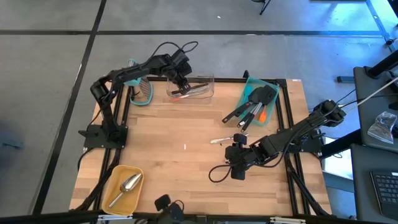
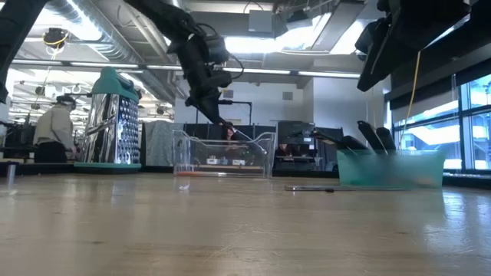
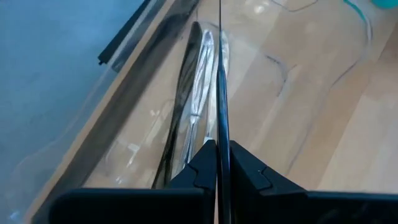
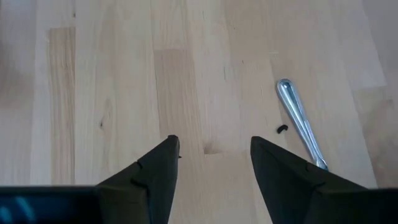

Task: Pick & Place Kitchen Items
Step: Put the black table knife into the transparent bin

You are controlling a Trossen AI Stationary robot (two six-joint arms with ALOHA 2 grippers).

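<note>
From above, my left tool (image 1: pixel 181 79) is clamped on a thin metal piece (image 3: pixel 220 93) over the clear bin (image 1: pixel 205 93); wrist-on, my right tool (image 4: pixel 214 165) gapes beside the desk's knife (image 4: pixel 298 121), and a skewed release could miss.

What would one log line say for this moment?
left tool: shut on thin utensil, over clear bin | right tool: open, above table, near knife

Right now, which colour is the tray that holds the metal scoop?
Yellow: the tray under the silver scoop shows best in the high view.
</note>
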